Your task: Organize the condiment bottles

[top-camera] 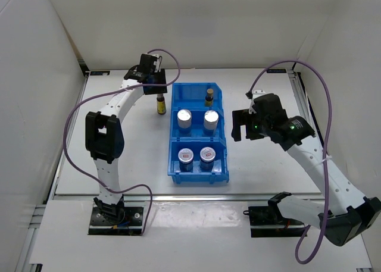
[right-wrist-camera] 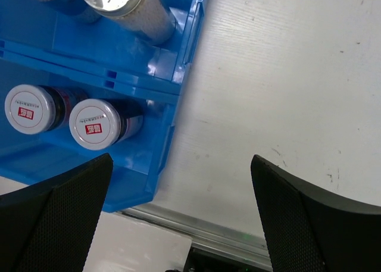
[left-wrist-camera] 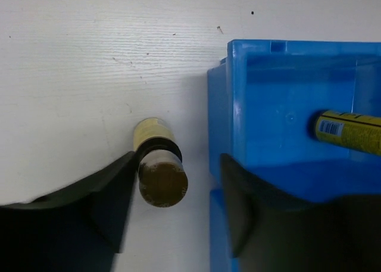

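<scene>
A blue bin with 3 compartments sits centrally on the white table.

The loose brown bottle stands on the worktop just beside the blue bin, so we see only a slim gap along the bin's wall. The left pincer spreads around the bottle, one finger over that wall. In the far compartment a second brown bottle sits at the right, its left half free. The cylinders and jars fill the other two. Right of the bin, the spread right pincer hangs over bare worktop.
</scene>
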